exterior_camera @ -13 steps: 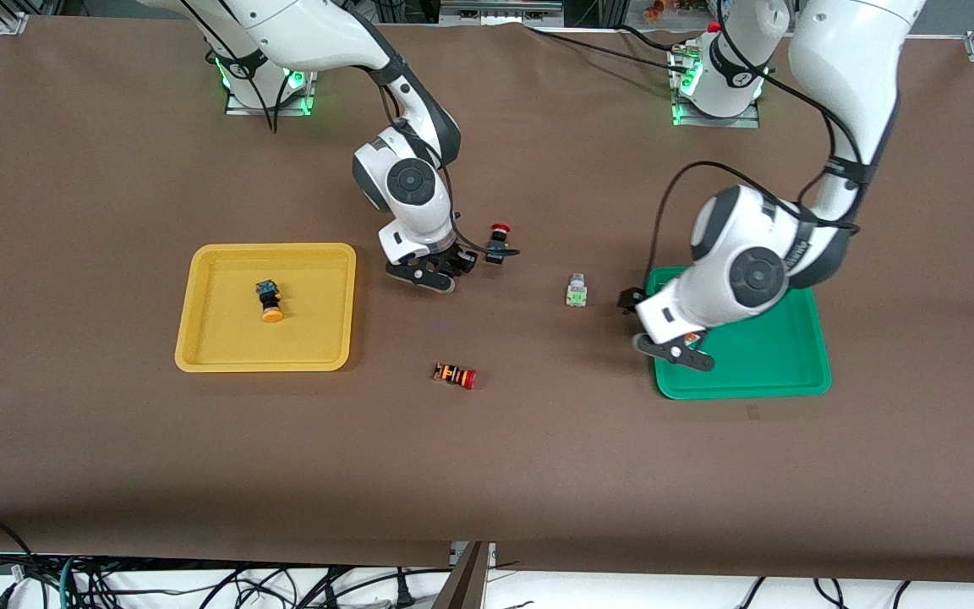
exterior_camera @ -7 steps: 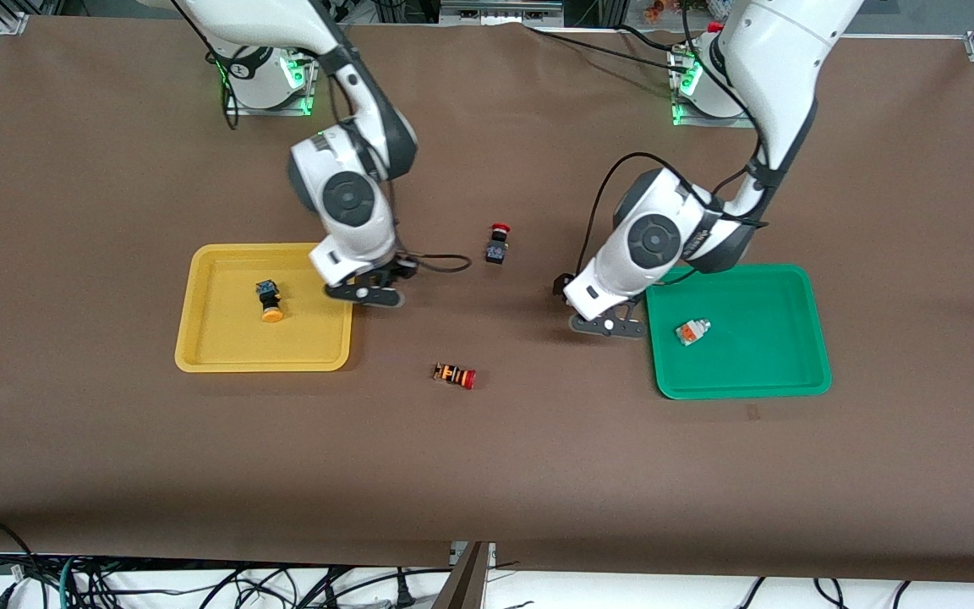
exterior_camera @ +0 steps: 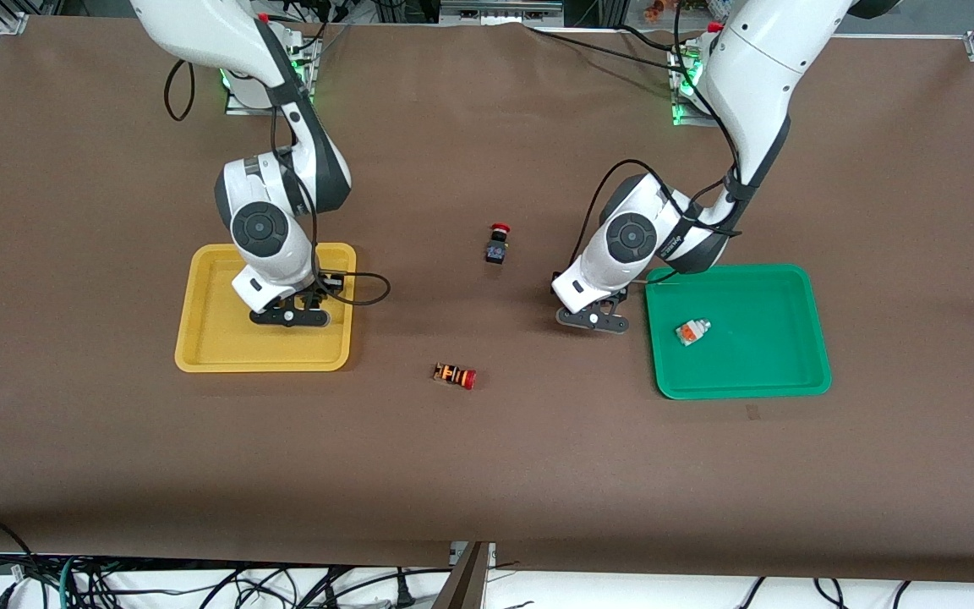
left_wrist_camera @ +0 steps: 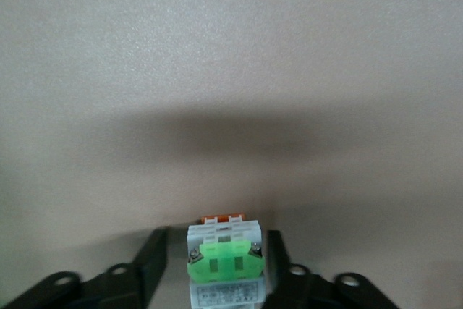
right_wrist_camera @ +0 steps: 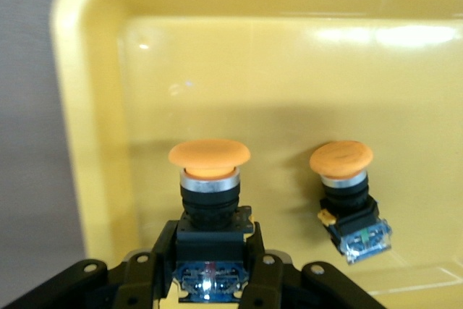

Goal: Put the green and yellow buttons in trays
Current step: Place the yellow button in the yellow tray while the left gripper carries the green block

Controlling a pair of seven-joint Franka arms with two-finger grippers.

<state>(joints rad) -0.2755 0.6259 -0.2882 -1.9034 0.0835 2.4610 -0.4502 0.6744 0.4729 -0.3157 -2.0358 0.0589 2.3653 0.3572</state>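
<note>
Yellow tray (exterior_camera: 199, 355) now under right tool (exterior_camera: 288, 315), previously beside it

- I read the yellow tray (right_wrist_camera: 94, 142) as smooth, glossy plastic; lamp glare streaks its rim and floor.
- The green tray (exterior_camera: 791, 376) looks like the same moulded plastic, with a duller sheen.
- The table cover (exterior_camera: 487, 474) is matt brown, cloth-like or paper-like, with faint creases.
- The button held over the yellow tray (right_wrist_camera: 210, 155) has a matt orange cap, a bright metal-looking collar and a black plastic body.
- At its three o'clock in the right wrist view, the lying button (right_wrist_camera: 341, 158) shows the same finishes.
- The green-faced button (left_wrist_camera: 224, 262) has a whitish plastic housing and a translucent-looking green face.
- The left gripper (left_wrist_camera: 217, 269) has matt black fingers.
</note>
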